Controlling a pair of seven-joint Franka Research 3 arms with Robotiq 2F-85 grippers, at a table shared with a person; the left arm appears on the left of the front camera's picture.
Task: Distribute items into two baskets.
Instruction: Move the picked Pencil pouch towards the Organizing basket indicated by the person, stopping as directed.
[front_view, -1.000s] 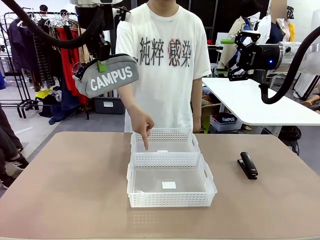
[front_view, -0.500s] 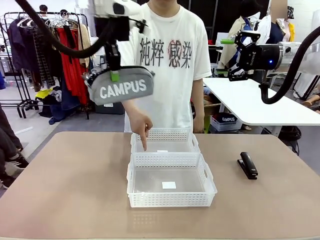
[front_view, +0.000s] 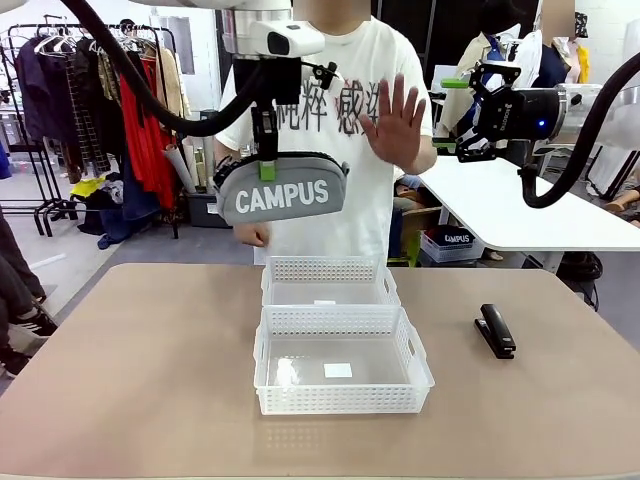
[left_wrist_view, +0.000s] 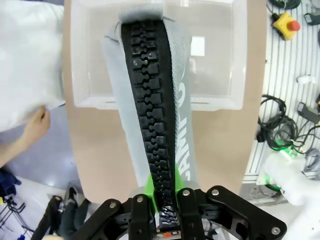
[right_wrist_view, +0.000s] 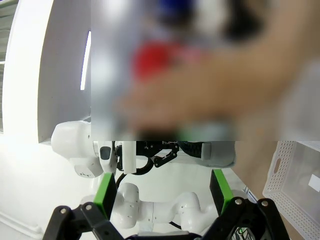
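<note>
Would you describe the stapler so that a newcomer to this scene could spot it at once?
On the brown table, a near basket and a far basket, both white lattice, sit in the middle. To the robot's right of them lies the stapler, alone on bare tabletop. It is small, black and solid, unlike those pale baskets.

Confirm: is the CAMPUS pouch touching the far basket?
Apart. Front view: the CAMPUS pouch hangs from the left hand, with a clear gap above the far basket.
</note>
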